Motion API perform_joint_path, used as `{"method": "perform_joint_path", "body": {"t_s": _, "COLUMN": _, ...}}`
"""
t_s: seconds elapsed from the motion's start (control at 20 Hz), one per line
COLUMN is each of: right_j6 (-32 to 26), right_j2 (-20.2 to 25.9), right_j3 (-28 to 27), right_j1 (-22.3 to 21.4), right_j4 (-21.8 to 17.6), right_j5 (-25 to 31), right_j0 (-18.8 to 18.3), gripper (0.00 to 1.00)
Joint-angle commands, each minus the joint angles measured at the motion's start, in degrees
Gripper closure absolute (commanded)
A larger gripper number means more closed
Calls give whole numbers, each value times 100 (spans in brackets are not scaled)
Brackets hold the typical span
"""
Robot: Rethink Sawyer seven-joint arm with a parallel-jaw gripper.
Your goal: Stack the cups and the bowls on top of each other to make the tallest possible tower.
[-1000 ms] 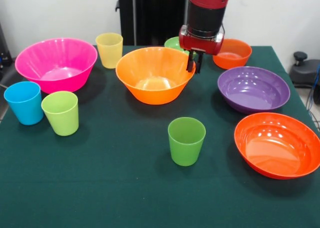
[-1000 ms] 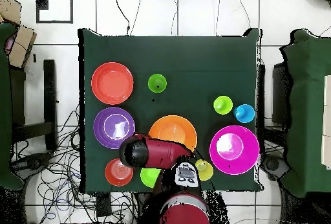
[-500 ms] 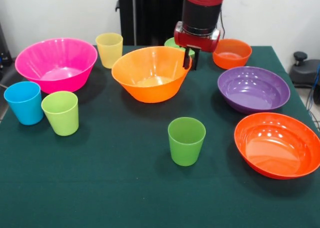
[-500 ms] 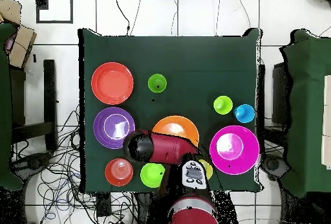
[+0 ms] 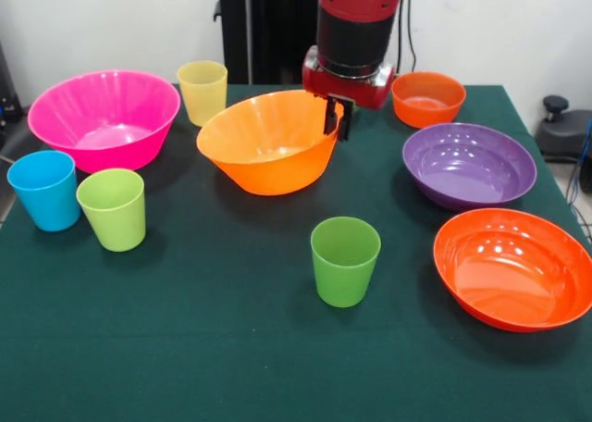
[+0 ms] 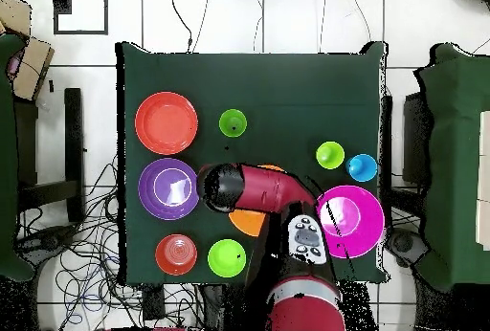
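Orange, glossy large bowl [image 5: 268, 142] hangs tilted, its rim pinched by the hand [image 5: 334, 119].

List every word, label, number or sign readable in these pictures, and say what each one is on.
None can be read.
Cups and bowls, such as the orange bowl held by the gripper: plain plastic, no print.
Panel on the arm in the overhead view: small marks, too blurred to read.
Table cloth: plain green, no text.
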Motion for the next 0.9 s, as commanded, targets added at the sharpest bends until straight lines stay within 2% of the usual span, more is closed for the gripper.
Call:
{"method": "perform_joint_path", "body": {"t_s": 0.05, "right_j6": -214, "right_j2": 745, "right_j3": -1420, "right_j1": 543, "right_j4": -55, "right_j5": 881, "right_j0": -92, "gripper": 100}}
{"method": "perform_joint_path", "body": {"t_s": 0.45, "right_j6": -402, "right_j2": 860, "right_j3": -2020, "right_j1": 672, "right_j4": -197, "right_j5": 1438, "right_j0": -97, "gripper": 100}}
{"method": "perform_joint_path", "body": {"t_s": 0.9, "right_j6": -444, "right_j2": 895, "right_j3": -2240, "right_j1": 773, "right_j4": -288, "right_j5": 1535, "right_j0": -126, "gripper": 100}}
